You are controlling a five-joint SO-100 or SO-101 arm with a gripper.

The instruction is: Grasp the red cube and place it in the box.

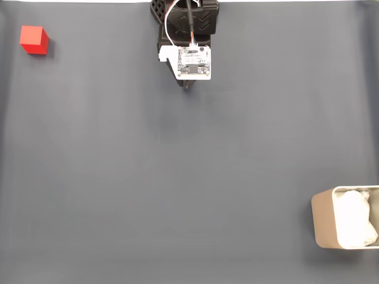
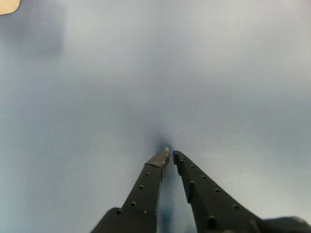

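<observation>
In the fixed view the red cube (image 1: 34, 39) sits on the dark grey counter (image 1: 177, 189) near the top left corner, resting flat with 1 lit top face and a darker side face showing. Nothing touches it. The box (image 1: 323, 220) stands at the lower right edge of the same view, cut off by the frame, its beige-grey wall turned toward the middle of the counter and its pale rim framing crumpled white lining (image 1: 354, 218). Cube and box lie well apart, at opposite corners of the counter.

The arm (image 1: 188, 23) comes in from the top centre of the fixed view, a black body carrying a white circuit board (image 1: 193, 62) with wires running up from it. The end effector (image 1: 187, 84) pokes out just below the board as a dark tip, well apart from both the cube and the box.

In the wrist view the end effector (image 2: 170, 154) reaches up from the bottom edge as 2 black perforated fingers (image 2: 146, 187) that converge until their tips nearly meet, clenched on nothing, with bare counter (image 2: 194, 73) beyond them. A pale beige corner shows at the top left of that view, too little of it to identify.
</observation>
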